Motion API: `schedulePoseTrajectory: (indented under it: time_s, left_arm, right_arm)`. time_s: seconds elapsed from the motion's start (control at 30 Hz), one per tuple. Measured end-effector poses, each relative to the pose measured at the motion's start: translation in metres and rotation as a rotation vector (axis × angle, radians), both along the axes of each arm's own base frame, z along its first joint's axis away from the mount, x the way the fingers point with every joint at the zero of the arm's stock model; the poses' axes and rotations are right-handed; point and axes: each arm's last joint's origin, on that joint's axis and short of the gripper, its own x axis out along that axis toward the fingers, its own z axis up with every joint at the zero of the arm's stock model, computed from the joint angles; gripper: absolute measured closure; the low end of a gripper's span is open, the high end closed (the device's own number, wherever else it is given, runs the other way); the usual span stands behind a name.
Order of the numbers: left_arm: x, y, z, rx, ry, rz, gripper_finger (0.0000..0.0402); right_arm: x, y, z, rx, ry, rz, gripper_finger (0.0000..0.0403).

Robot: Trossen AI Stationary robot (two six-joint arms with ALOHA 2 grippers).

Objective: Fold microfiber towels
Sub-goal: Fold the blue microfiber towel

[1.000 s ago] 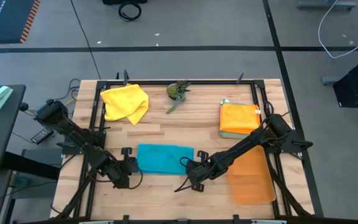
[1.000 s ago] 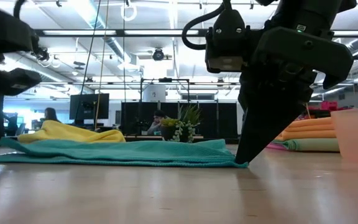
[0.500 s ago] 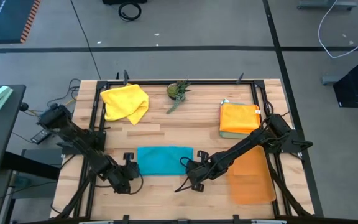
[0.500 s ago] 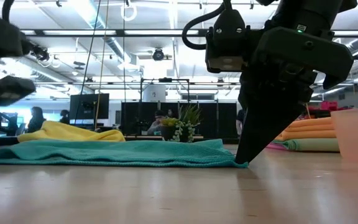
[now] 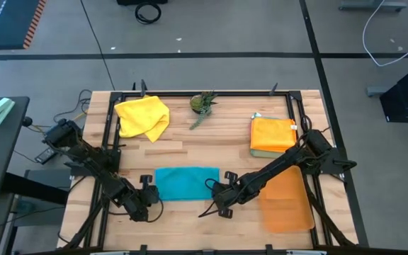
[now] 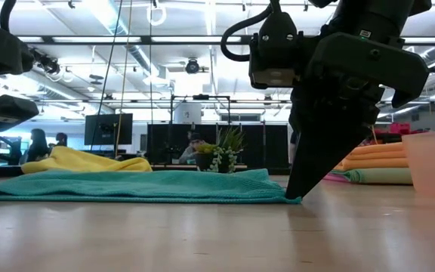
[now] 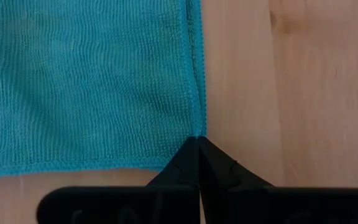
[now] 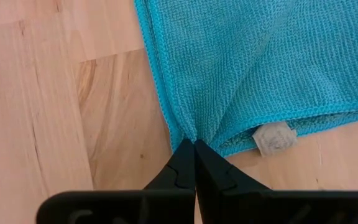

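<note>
From above, near the front middle of the wooden slatted counter: flat teal microfiber towel, left hand at its 8 o'clock corner, right hand at 4 o'clock, likely set for lifting both near corners into a fold. Crumpled yellow microfiber towel at 11 o'clock; folded orange microfiber towels stacked at 2 o'clock.

At counter level: right hand pinching the teal hem down low.

Past the left wrist: fingers pressed together, tips meeting the towel's corner; actual pinch uncertain.

Past the right wrist: fingers pressed together, gathering puckered cloth beside a small white tag, no legible writing.
</note>
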Motion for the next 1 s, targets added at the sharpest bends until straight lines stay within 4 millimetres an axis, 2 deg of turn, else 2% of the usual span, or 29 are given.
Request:
schedulePoseTrajectory:
  time_s: [0.4, 0.63, 1.0]
  left_arm:
    - [-0.003, 0.003, -0.002, 0.004, 0.039, 0.047, 0.0400]
    - [-0.003, 0.003, -0.002, -0.002, 0.033, 0.044, 0.0400]
    - [-0.002, 0.002, -0.002, -0.016, 0.018, 0.055, 0.0399]
  right_arm:
    - [-0.003, 0.006, 0.000, -0.018, -0.001, 0.049, 0.0400]
    - [-0.005, 0.013, 0.015, -0.035, -0.047, 0.086, 0.0400]
    - [0.002, 0.017, 0.020, 0.008, -0.127, 0.099, 0.0400]
